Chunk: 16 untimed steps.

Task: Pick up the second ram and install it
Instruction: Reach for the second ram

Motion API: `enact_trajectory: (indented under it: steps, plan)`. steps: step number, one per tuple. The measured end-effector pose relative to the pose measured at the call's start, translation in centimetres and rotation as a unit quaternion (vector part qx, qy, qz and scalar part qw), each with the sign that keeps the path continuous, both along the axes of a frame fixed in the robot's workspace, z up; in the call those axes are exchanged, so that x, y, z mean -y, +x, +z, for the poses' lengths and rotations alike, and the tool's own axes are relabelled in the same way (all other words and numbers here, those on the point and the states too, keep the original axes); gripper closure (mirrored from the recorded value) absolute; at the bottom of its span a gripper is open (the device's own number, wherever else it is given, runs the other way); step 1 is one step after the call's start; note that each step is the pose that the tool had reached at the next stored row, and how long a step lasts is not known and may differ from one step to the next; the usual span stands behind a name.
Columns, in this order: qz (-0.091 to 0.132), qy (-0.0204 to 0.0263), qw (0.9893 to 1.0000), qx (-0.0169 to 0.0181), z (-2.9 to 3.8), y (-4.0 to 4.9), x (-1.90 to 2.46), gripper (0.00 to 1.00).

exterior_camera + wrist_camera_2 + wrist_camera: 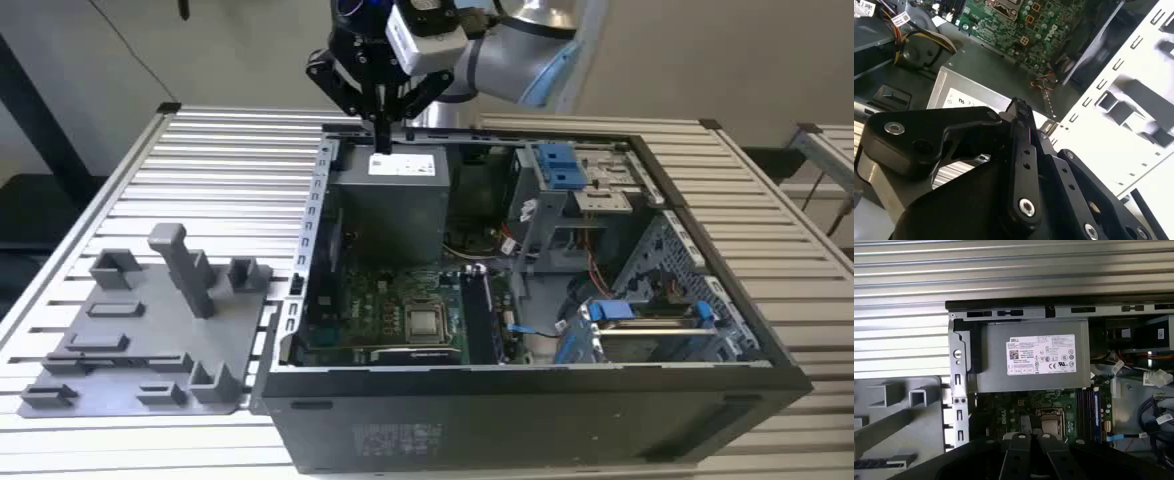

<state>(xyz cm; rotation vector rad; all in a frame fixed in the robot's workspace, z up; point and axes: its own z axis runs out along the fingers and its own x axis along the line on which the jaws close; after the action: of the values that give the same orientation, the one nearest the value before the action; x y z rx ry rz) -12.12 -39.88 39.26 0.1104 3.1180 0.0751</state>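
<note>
In the exterior view my gripper (383, 138) hangs above the grey power supply (388, 205) at the back of the open computer case (534, 420). Its fingers are pressed together with nothing between them, and the second wrist view shows the gripper (1019, 107) the same way. Long dark sticks stand in the memory slots (478, 312) beside the silver processor (426, 322), well forward of the gripper. The first wrist view shows these memory slots (1086, 410) too. I cannot tell the second ram apart among them.
A grey plastic fixture (134, 345) with an upright post (187, 270) lies on the slatted table (214, 170) at the exterior view's left. Blue drive brackets (561, 165) and cables fill the case's other side. The case walls stand around the motherboard (387, 300).
</note>
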Motion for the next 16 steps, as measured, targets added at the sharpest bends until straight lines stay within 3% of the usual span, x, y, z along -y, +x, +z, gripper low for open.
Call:
enact_trajectory:
  steps: [16]
  plan:
    - [0.0,-0.0001,1.0,-0.0002,-0.01,-0.55,0.0,0.89]
